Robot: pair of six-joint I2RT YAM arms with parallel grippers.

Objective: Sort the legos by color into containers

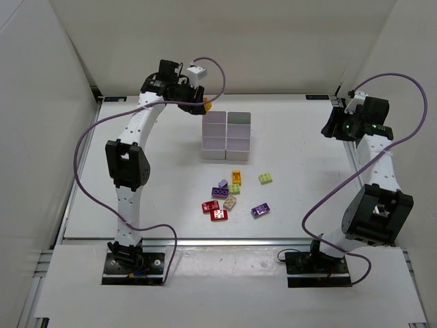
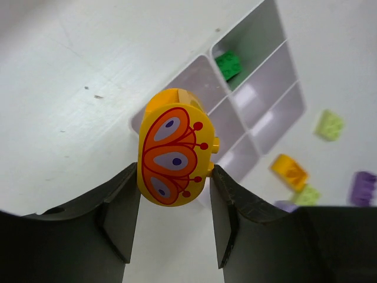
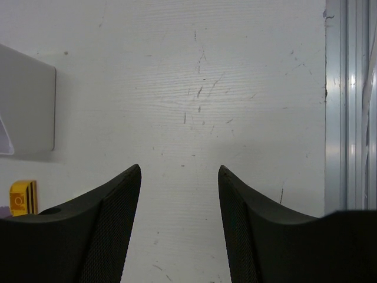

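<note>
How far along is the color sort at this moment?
Early. Done: one green brick sits in a compartment of the containers. In hand: the left claw grips a yellow brick beside the containers' far left corner. Left: about eight loose bricks on the table, in red, purple, lime, orange and tan. The right claw hangs open and empty off to the right.

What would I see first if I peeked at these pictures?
The bright yellow lego with an orange butterfly-like picture stands out most, pinched in the left gripper by the far corner of the white containers. Next come the colourful loose legos, scattered in the middle of the table in front of the containers.
</note>
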